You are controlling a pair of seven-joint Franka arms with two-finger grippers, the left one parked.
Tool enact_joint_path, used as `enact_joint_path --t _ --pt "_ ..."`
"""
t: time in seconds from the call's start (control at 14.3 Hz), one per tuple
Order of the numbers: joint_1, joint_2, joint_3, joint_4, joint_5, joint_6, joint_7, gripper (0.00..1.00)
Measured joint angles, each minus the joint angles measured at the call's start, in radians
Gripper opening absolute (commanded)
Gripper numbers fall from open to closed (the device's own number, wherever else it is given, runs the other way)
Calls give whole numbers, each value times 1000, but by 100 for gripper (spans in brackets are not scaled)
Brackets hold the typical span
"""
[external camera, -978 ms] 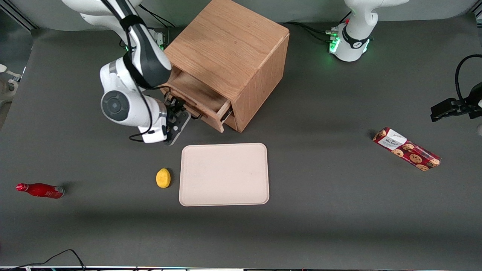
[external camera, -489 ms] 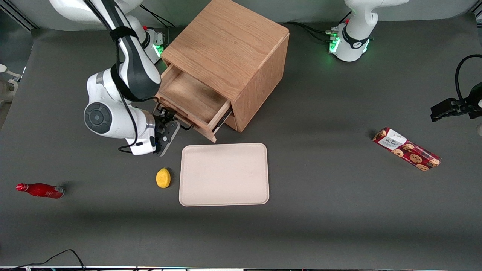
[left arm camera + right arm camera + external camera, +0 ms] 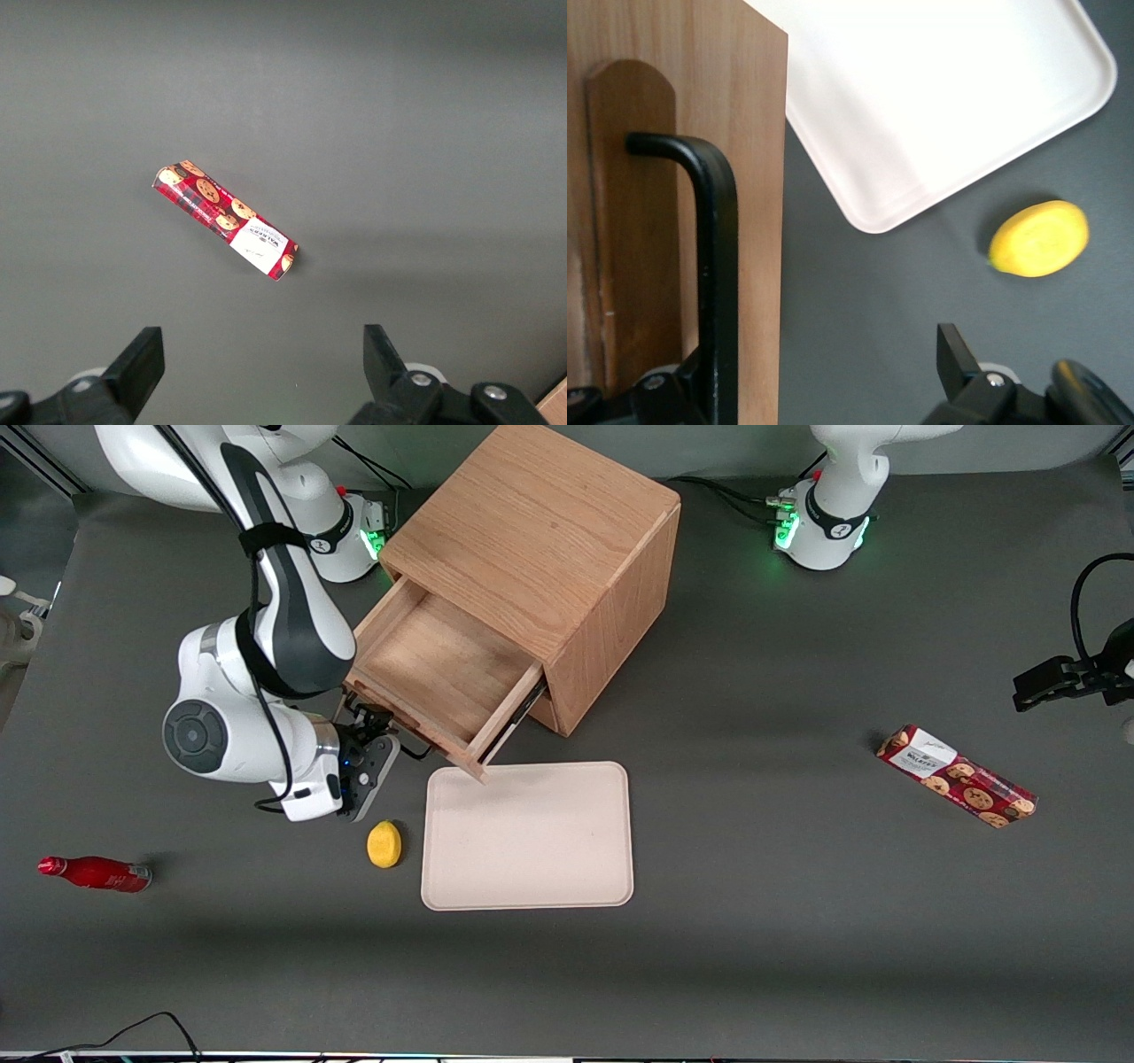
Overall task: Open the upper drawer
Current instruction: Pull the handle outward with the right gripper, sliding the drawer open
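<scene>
Oak upper drawer (image 3: 438,669) stands well out; tool (image 3: 383,737) is open at its handle (image 3: 716,266); overpull risks striking tray (image 3: 528,835).

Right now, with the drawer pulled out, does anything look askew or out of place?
The red bottle lies on its side toward the working arm's end. Otherwise nothing stands out: the gripper is at the upper drawer handle.

My pincer (image 3: 383,737) sits at the handle of the upper drawer (image 3: 440,677), which stands pulled well out. Lemon (image 3: 384,844) just nearer the camera than my pincer; tray (image 3: 528,837) beside it.
</scene>
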Motion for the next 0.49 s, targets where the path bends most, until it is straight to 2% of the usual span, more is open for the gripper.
enact_joint_path --t 0.49 --pt "-54 52 -1 79 0 0 -57 100"
